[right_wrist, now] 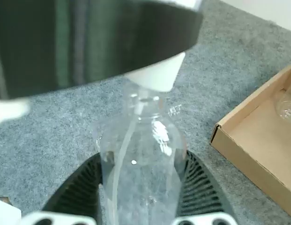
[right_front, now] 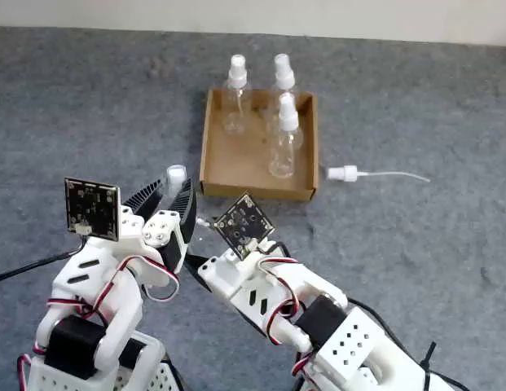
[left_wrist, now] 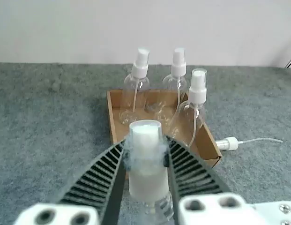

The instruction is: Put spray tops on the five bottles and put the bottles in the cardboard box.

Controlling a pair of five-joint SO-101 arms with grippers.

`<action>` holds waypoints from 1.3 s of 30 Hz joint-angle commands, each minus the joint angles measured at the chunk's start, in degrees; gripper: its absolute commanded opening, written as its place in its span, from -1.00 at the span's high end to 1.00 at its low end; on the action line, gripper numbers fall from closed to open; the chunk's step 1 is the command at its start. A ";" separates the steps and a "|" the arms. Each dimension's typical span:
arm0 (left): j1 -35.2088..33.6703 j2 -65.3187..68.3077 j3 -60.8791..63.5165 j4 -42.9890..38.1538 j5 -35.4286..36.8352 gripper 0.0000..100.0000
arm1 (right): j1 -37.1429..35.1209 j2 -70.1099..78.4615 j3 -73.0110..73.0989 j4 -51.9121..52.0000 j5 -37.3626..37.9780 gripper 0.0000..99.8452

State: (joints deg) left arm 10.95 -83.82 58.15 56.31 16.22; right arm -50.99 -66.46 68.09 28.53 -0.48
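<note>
Left gripper (left_wrist: 145, 146) squeezing a spray top (left_wrist: 145, 133), right gripper (right_wrist: 141, 160) squeezing the bottle (right_wrist: 140, 136) under it, both just outside the cardboard box (right_front: 209, 151) on the arms' side, three bottles (right_front: 285, 140) inside, loose spray top (right_front: 344, 173) beside the box, open grey mat (right_front: 90, 106) around.

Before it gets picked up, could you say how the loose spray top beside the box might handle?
The spray top looks small and plastic, so probably light. Its thin tube curves along the table, so it likely flexes when lifted. Lying sideways, it may roll if nudged.
</note>
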 commanded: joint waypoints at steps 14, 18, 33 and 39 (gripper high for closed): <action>4.62 -0.13 4.35 1.76 -0.79 0.99 | 5.58 9.19 -14.64 -2.15 -4.48 0.99; 2.24 -0.22 2.51 1.85 -2.99 0.77 | 5.58 9.10 -14.46 -2.15 -4.48 0.99; -9.54 -0.31 -5.41 5.98 -10.99 0.68 | 14.81 10.07 -17.71 -2.15 -4.40 0.99; -9.54 -0.22 -3.21 5.98 -14.07 0.68 | 15.78 16.84 -24.84 -2.07 -4.40 0.99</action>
State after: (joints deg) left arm 1.89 -84.44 55.60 62.37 3.38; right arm -36.22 -52.48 49.71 27.82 -4.53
